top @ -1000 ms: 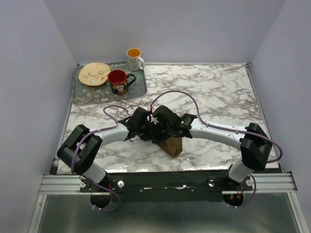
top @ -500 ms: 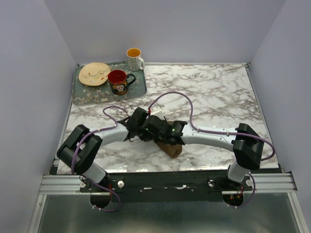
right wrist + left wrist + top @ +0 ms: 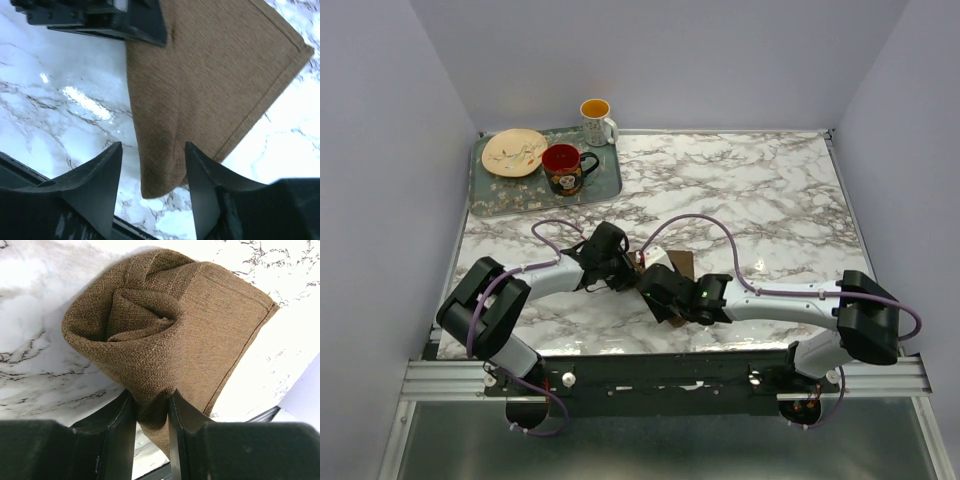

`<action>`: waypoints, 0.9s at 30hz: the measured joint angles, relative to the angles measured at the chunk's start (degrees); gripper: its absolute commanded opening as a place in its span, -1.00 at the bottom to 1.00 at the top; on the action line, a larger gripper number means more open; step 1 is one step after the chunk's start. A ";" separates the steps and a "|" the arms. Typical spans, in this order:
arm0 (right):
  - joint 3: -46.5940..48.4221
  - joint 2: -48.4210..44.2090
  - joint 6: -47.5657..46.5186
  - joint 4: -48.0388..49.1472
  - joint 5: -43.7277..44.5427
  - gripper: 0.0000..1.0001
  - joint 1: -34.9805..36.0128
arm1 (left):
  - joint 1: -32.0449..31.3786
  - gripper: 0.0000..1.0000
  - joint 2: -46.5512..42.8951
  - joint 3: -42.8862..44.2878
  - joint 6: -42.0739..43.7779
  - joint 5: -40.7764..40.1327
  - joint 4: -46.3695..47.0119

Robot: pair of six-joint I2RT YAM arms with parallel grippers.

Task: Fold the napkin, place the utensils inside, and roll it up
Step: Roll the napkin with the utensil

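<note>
Napkin [image 3: 200, 315], brown and mostly flat with one side folded over, lies on the marble bench [image 3: 770, 190] near its front edge, between the two arms. The left tool [image 3: 151, 405] is clamped on a fold of cloth on the folded side. The right tool [image 3: 154, 150] hangs with its fingers apart, a corner of the napkin lying between them.

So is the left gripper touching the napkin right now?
Touching. The left wrist view shows the left gripper pinching a fold of the napkin between both jaws, with no gap.
</note>
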 measured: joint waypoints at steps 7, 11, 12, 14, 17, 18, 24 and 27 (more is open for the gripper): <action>0.46 4.39 -4.76 4.42 -1.40 0.07 0.24 | 0.00 -0.74 -0.04 -0.09 0.00 0.02 0.15; 1.66 7.98 -6.21 5.57 -1.42 0.09 0.24 | 0.04 -0.74 -0.04 -0.09 0.00 0.09 0.15; 1.75 8.76 -6.58 5.70 -1.42 0.09 0.26 | 0.04 -0.74 -0.04 -0.11 0.00 0.11 0.17; 1.75 9.29 -6.97 5.84 -1.40 0.10 0.26 | 0.04 -0.74 -0.04 -0.11 0.00 0.13 0.20; 1.84 9.86 -7.85 6.12 -1.31 0.12 0.28 | 0.07 -0.74 -0.04 -0.20 -0.02 0.15 0.35; 1.90 10.03 -8.00 6.16 -1.31 0.12 0.28 | 0.07 -0.74 -0.04 -0.20 -0.02 0.15 0.35; 2.43 12.35 -9.57 6.54 0.74 0.14 0.48 | 0.09 -0.74 -0.04 -0.22 -0.11 0.15 0.39; 2.78 12.52 -10.29 6.23 1.70 0.14 1.05 | 0.09 -0.74 -0.04 -0.22 -0.20 0.15 0.42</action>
